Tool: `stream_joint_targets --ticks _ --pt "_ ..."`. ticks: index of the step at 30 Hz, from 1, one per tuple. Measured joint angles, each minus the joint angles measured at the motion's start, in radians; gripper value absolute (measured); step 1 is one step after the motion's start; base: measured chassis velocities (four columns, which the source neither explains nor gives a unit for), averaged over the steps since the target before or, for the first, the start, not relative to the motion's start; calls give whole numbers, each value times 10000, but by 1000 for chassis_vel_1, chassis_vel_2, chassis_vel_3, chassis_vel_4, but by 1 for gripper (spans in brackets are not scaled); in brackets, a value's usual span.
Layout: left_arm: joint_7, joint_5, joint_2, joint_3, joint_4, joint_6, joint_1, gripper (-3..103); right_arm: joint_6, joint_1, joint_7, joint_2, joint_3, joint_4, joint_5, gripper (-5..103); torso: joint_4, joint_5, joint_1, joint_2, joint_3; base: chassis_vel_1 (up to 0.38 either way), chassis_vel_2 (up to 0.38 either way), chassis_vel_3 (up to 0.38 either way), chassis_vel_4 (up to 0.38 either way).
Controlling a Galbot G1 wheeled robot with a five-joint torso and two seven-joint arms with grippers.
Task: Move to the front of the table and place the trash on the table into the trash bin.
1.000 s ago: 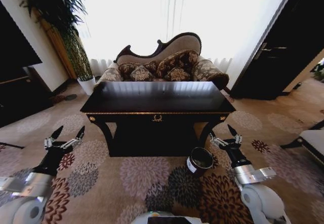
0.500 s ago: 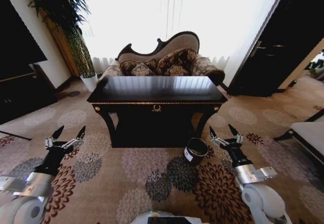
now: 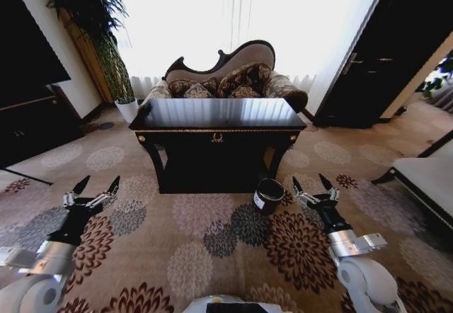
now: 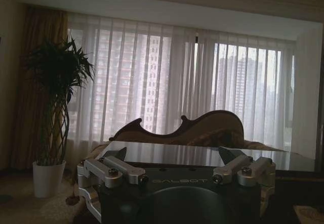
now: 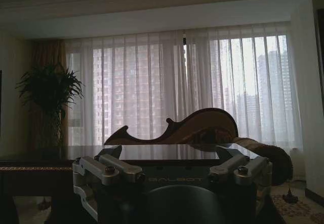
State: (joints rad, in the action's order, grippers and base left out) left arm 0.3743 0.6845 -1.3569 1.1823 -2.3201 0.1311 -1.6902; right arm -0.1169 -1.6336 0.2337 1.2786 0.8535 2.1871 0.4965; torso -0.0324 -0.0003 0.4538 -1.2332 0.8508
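Farther from the counter (image 3: 216, 114) than a second before, whole head view shifted with the camera. Left tool (image 3: 93, 186) and right tool (image 3: 312, 184) held low and forward over the carpet (image 3: 212, 235), short of the counter, fingers spread, grasping nothing. Trash bin (image 3: 267, 195) on the carpet below the counter's front right leg, near the right tool.

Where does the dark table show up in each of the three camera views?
Head view: the table stands centre, ahead of both grippers.
Left wrist view: its glossy top spans mid-picture, past the gripper fingers.
Right wrist view: its top lies edge-on at mid-height.
Shared landmark: the curved-back sofa behind it.
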Motion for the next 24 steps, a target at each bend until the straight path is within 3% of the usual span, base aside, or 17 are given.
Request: stream_joint_targets --ticks 11,24 --pt "1 -17 -24 -31 -32 -17 -13 100 -61 20 23 -3 -4 -17 25 100 -1 0 -8 -7 -3 143 -157 -139 145" --pt "0 -37 -12 -8 -62 -32 -55 100 -46 12 27 -10 28 -22 24 100 -1 0 3 2 1 3 -3 -5 4"
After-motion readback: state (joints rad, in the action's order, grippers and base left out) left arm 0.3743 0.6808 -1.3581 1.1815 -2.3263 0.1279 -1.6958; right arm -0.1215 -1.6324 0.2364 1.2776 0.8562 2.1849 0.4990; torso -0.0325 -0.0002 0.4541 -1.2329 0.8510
